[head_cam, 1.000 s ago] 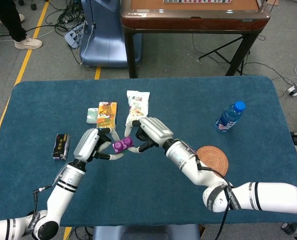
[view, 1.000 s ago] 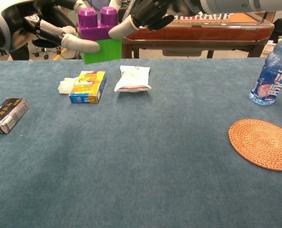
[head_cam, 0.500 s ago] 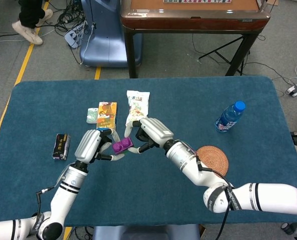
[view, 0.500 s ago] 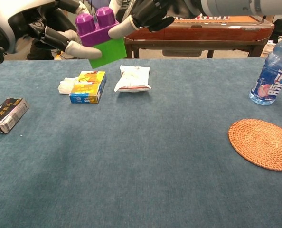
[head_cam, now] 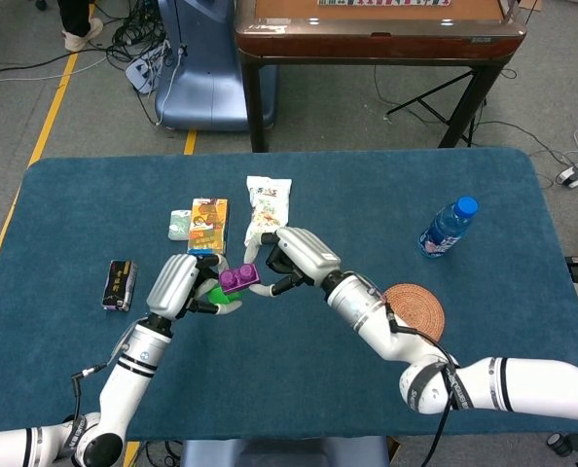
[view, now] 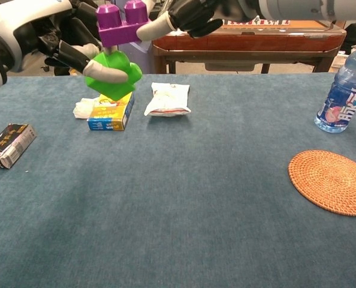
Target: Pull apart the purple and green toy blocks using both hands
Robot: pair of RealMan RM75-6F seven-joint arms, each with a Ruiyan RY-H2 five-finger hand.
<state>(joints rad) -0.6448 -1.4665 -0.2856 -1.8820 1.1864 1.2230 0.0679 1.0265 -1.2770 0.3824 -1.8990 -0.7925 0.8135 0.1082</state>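
Hands are both raised above the blue cloth-covered table (view: 184,210), each with one block. Your right hand (head_cam: 299,258) pinches the purple studded toy block (view: 123,25) between thumb and fingertip, studs up and roughly level. Your left hand (head_cam: 177,283) grips the green toy block (view: 111,74), which sits tilted just below the purple one; in the chest view the two blocks appear separated, touching at most at one corner, though contact cannot be confirmed. In the head view the purple block (head_cam: 236,280) lies between your two hands with the green block (head_cam: 216,295) beside it, nearer the left hand. Directly beyond the hands, on the table, note the yellow and blue carton (view: 112,110) with a small white crumpled packet (view: 83,108) against its left side, and the white snack pouch (view: 168,99) just to its right. The dark rectangular box (view: 9,144) lies well apart near the left table edge. On the right side you have the round woven rattan coaster (view: 332,181) and, behind it, the clear water bottle with a blue cap (view: 342,96), standing upright.
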